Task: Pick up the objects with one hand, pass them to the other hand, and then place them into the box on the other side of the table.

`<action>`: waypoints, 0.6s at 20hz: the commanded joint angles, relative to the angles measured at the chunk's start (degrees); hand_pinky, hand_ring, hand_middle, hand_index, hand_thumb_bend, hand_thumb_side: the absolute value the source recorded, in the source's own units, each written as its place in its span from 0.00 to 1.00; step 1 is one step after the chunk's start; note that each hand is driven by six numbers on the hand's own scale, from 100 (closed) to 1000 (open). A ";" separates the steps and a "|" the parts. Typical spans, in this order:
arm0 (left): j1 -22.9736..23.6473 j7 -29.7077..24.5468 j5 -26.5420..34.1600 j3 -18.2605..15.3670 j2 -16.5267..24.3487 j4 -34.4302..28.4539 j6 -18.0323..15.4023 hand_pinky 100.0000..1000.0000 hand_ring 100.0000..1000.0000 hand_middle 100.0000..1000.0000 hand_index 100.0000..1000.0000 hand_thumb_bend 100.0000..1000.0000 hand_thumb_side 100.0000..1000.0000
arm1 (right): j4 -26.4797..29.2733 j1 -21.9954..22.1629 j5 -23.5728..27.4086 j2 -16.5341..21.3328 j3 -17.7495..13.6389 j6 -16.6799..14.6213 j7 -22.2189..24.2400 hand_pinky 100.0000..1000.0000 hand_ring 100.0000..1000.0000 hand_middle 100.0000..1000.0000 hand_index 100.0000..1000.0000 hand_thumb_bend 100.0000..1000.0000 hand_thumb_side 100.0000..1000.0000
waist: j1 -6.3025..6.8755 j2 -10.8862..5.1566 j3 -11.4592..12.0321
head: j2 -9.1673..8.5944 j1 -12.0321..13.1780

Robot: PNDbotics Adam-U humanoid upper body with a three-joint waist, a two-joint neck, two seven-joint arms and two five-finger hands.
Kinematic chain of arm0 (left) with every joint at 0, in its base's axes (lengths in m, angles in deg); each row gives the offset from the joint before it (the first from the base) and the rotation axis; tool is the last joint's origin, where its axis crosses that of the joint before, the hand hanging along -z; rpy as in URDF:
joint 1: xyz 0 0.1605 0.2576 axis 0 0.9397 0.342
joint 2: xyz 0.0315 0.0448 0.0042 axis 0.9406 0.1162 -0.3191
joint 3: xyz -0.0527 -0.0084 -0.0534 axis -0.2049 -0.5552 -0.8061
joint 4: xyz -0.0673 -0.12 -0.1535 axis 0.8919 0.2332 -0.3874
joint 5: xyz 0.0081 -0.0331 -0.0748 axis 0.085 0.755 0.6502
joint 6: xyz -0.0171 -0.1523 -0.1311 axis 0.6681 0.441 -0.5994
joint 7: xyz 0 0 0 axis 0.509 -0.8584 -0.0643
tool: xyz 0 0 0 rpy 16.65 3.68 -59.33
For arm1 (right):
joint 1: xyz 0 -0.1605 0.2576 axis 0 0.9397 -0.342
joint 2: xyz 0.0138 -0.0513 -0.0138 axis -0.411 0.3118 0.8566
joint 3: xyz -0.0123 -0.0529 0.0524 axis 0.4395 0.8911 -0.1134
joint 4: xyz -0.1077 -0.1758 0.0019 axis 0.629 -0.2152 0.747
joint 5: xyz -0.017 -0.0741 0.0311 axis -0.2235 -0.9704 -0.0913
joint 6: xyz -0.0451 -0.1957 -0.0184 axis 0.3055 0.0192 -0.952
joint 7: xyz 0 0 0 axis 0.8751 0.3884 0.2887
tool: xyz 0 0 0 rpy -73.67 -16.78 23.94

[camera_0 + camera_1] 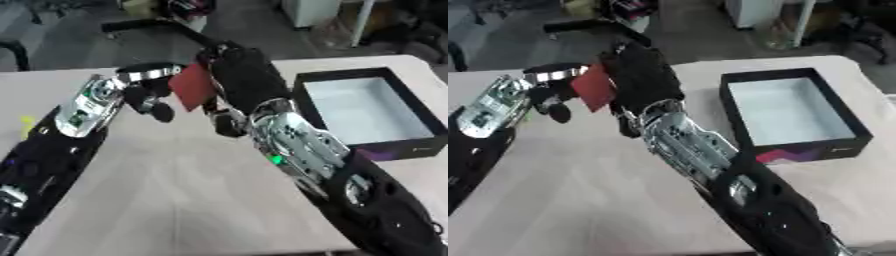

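Handover mid-air above the worktop (pixel 175 200): red flat object (pixel 192 86) sits between left hand (pixel 147 97) and right hand (pixel 238 75), the right holding it; whether the left grips it too cannot be told. Right should secure its pinch, then swing to the black box (pixel 420 117).

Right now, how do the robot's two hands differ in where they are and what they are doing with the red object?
The right hand reaches further across the table and is closed on the red object; the left hand sits beside it on the left, at the object's left edge. Whether the left hand grips it cannot be told. The right hand lies nearer the black box; the left is further from it. Both meet mid-table above the surface.
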 commanded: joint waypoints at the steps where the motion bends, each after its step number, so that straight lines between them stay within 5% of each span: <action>1: -1.23 -2.63 -0.52 -2.30 2.78 -1.67 -4.85 0.86 0.75 0.73 0.86 1.00 0.62 | 0.63 -0.58 -0.98 1.80 -1.77 0.99 -0.28 0.53 0.78 0.78 0.37 0.08 0.06 | -0.12 -0.68 -0.08 | 0.29 -0.22; 6: -0.36 -2.17 -3.90 -6.28 6.61 -2.42 -7.75 0.90 0.81 0.79 0.89 1.00 0.65 | -0.84 1.48 -2.71 4.12 -4.59 3.50 -2.35 0.45 0.77 0.77 0.37 0.06 0.05 | -0.07 -0.69 -0.17 | 0.29 -0.70; 12: 4.37 10.15 -6.08 -14.14 12.54 -6.78 -6.98 0.87 0.78 0.76 0.87 0.98 0.63 | -6.05 7.02 -3.89 9.51 -11.86 12.55 -9.72 0.30 0.75 0.75 0.38 0.00 0.07 | 0.02 -0.45 -0.16 | -0.34 -1.63</action>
